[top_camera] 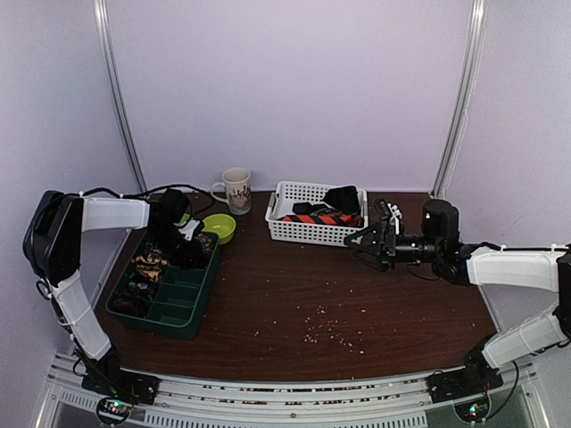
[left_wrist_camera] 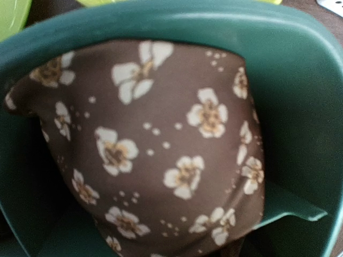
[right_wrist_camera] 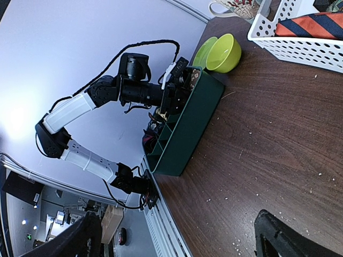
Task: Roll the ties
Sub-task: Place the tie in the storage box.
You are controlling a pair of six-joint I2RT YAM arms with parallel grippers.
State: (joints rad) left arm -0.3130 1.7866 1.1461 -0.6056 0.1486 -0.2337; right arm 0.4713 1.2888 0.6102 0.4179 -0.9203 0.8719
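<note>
A brown tie with white flowers [left_wrist_camera: 161,144] fills a compartment of the green tray [left_wrist_camera: 300,107] and takes up the middle of the left wrist view, hiding the fingers. My left gripper [top_camera: 189,245] is down in the tray's far right compartment [top_camera: 169,316]. Rolled ties lie in other compartments, one brown-patterned [top_camera: 150,261] and one dark [top_camera: 134,303]. An orange-red and navy striped tie [top_camera: 326,217] and a black one [top_camera: 343,198] lie in the white basket [top_camera: 308,234]. My right gripper [top_camera: 364,242] hovers open and empty over the table beside the basket, its fingers wide apart [right_wrist_camera: 177,227].
A lime bowl [top_camera: 220,227] and a patterned mug [top_camera: 237,189] stand behind the tray. The bowl [right_wrist_camera: 225,51], the tray [right_wrist_camera: 193,123] and the striped tie [right_wrist_camera: 316,24] also show in the right wrist view. Pale crumbs dot the brown table [top_camera: 330,330].
</note>
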